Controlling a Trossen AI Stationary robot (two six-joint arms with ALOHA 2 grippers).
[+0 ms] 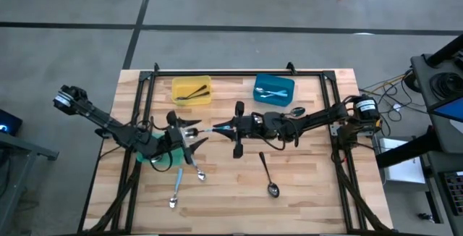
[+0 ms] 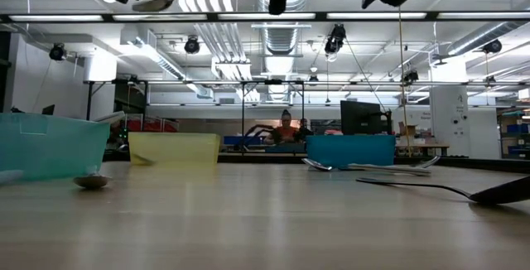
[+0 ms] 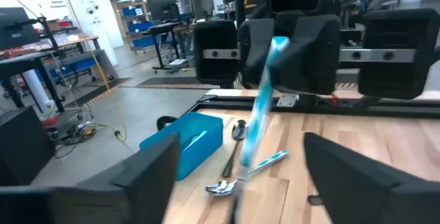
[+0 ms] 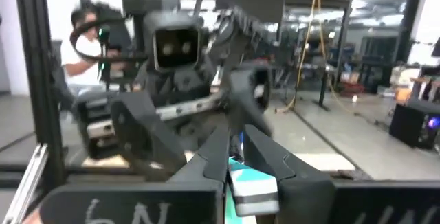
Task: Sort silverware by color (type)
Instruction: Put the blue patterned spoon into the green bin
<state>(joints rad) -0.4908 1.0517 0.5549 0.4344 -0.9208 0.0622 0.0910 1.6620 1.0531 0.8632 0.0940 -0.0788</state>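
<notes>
A spoon with a light blue handle [image 3: 263, 107] hangs in the air over the table's middle, with my right gripper [image 1: 218, 127] shut on it. The spoon's silver bowl [image 2: 153, 3] shows high above the table in the low view. My left gripper [image 1: 192, 133] faces the right one. It is open wide, with one finger [image 3: 148, 176] on either side of the spoon and apart from it. More silverware lies flat on the table: a dark spoon [image 1: 268, 176], a blue-handled one [image 1: 176, 190] and a silver one [image 1: 200, 171]. My right gripper pinches the spoon's light blue handle [image 4: 251, 183] near its free end between its two fingers. The fingers come in about level from the table's right side. The spoon reaches out from them toward my left gripper, slanting down, lifted clear of the table.
A yellow bin [image 1: 192, 91] with dark utensils and a blue bin [image 1: 273, 87] with blue-handled ones stand at the far edge. A green bin [image 1: 155, 158] sits under my left arm. A silver spoon [image 1: 296, 111] lies beside the blue bin. Bare wood lies near the front.
</notes>
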